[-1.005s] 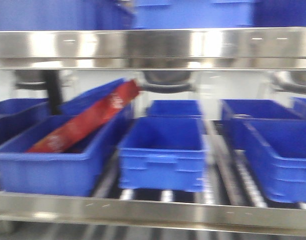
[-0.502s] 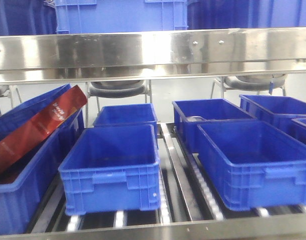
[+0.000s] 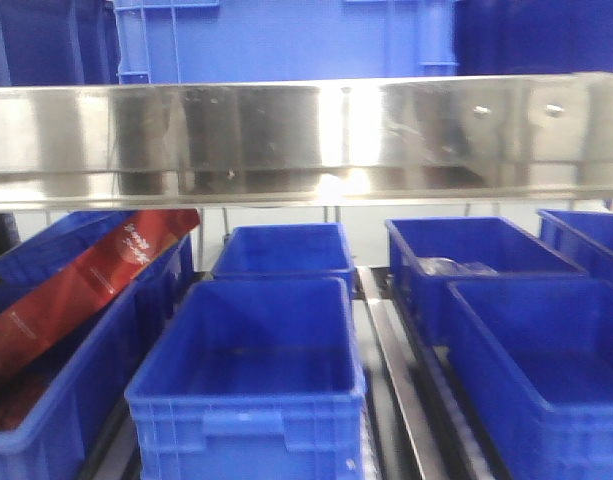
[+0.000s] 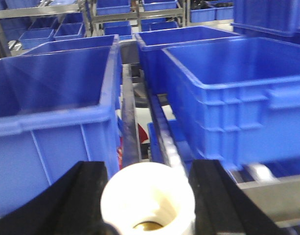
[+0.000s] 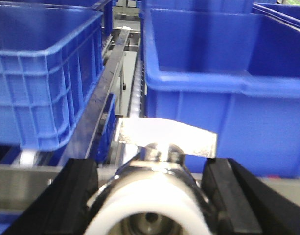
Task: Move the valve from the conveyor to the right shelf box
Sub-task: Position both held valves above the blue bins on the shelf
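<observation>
In the left wrist view my left gripper (image 4: 149,169) is shut on a valve (image 4: 150,196); only its round white cap shows, end-on between the two black fingers (image 4: 81,196). In the right wrist view my right gripper (image 5: 152,166) is shut on a second valve (image 5: 154,191), a silver body with a white cap and a flat silver handle (image 5: 164,137) on top. Both are held in front of blue boxes on the right shelf, whose shiny steel rail (image 3: 306,140) crosses the front view. The conveyor is out of view. Neither gripper shows in the front view.
Open blue boxes sit in rows on roller tracks: a centre one (image 3: 251,400), right ones (image 3: 546,350), and a left one holding a red packet (image 3: 76,290). A steel track rail (image 4: 130,122) runs between boxes. More blue boxes (image 3: 286,40) stand on the upper shelf.
The front view has moved closer to the shelf: the boxes look larger and have shifted right, and the steel rail sits lower in the frame. The earlier blur is gone.
</observation>
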`<action>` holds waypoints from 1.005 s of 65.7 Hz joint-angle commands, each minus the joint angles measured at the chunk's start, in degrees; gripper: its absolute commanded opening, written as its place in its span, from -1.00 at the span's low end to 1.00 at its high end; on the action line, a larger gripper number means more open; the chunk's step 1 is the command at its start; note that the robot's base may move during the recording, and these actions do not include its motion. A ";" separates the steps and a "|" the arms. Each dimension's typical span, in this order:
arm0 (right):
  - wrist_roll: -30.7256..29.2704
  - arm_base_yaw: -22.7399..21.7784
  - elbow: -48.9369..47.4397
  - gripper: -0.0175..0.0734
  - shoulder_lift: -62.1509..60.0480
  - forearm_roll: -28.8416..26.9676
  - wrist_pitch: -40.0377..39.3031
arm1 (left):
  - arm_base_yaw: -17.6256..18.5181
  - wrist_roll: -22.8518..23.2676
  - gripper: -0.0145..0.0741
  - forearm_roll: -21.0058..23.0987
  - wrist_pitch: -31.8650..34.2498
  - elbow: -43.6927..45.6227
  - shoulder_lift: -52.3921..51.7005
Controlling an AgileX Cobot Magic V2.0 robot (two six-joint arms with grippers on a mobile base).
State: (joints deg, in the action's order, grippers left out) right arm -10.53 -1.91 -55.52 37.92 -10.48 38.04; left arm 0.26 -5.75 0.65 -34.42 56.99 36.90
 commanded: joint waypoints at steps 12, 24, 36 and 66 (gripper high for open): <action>-0.06 -0.08 -1.05 -0.95 -0.35 0.16 -5.04 | 0.15 0.30 -0.92 0.14 2.95 0.40 -0.37; -0.06 -0.08 -1.05 -0.95 -0.35 0.16 -5.04 | 0.15 0.30 -0.92 0.14 2.95 0.40 -0.37; -0.06 -0.08 -1.05 -0.95 -0.35 0.16 -5.04 | 0.15 0.30 -0.92 0.14 2.95 0.40 -0.37; -0.06 -0.08 -1.05 -0.95 -0.35 0.16 -5.04 | 0.15 0.30 -0.92 0.14 2.95 0.40 -0.37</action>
State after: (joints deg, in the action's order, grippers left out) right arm -10.53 -1.91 -55.52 37.92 -10.48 37.81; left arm 0.26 -5.75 0.65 -34.42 56.99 36.90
